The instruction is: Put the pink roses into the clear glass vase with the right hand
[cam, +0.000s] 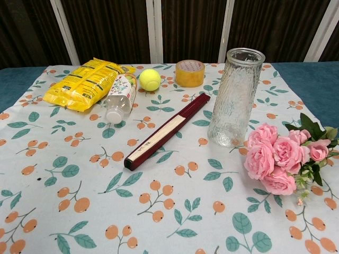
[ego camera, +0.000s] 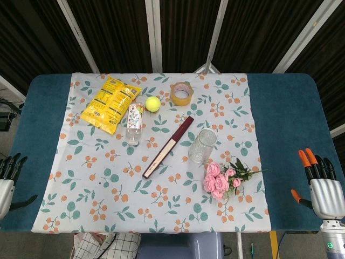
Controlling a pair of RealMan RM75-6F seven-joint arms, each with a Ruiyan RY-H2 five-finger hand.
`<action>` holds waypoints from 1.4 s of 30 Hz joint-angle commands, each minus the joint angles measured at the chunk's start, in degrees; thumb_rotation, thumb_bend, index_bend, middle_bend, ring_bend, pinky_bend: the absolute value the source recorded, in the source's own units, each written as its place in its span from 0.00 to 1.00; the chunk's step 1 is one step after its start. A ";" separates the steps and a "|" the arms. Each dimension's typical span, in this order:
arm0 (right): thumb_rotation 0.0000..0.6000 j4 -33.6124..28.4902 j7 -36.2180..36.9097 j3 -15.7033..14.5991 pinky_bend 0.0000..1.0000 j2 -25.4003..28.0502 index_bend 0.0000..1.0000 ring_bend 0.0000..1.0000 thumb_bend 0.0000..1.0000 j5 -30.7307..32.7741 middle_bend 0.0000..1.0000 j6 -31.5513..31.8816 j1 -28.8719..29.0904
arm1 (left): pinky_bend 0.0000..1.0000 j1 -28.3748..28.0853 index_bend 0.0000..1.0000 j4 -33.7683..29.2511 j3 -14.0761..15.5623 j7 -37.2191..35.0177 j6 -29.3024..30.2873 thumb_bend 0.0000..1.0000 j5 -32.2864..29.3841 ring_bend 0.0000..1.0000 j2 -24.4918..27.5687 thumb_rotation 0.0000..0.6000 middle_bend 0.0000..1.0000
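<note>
Nothing of the task is done yet: the pink roses (ego camera: 221, 181) lie flat on the table (ego camera: 285, 124) just beside the foot of the clear glass vase (ego camera: 202, 145), on the side toward the robot, and the vase stands upright and empty. The right hand (ego camera: 323, 186) hangs well apart from the vase off the table's near right edge, fingers spread and holding nothing (the left hand (ego camera: 8, 181) idles likewise, far left). By my reading, the reach, grasp, lift and insertion are all left to do.

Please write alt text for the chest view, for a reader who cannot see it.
An upright clear glass vase stands empty on a floral tablecloth, with pink roses lying beside it. Neither hand appears.
</note>
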 commanded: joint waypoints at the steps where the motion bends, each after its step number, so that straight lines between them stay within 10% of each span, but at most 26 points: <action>1: 1.00 -0.12 0.30 -0.19 0.00 0.12 0.00 0.00 0.25 -0.27 0.00 -0.25 0.12 | 0.00 -0.07 0.00 -0.05 -0.02 -0.09 -0.15 0.00 -0.05 0.00 0.07 1.00 0.00; 16: 1.00 -5.99 0.57 -2.80 0.00 1.85 0.00 0.00 0.25 -2.94 0.00 -7.86 3.59 | 0.00 -0.20 0.00 -0.30 0.21 -0.55 -0.75 0.00 -0.08 0.00 0.47 1.00 0.00; 42: 1.00 -6.54 -15.88 1.62 0.03 -13.08 0.03 0.08 0.25 15.20 0.10 -27.66 16.44 | 0.00 -0.83 0.00 0.62 0.44 -2.19 -1.57 0.00 0.81 0.00 1.41 1.00 0.00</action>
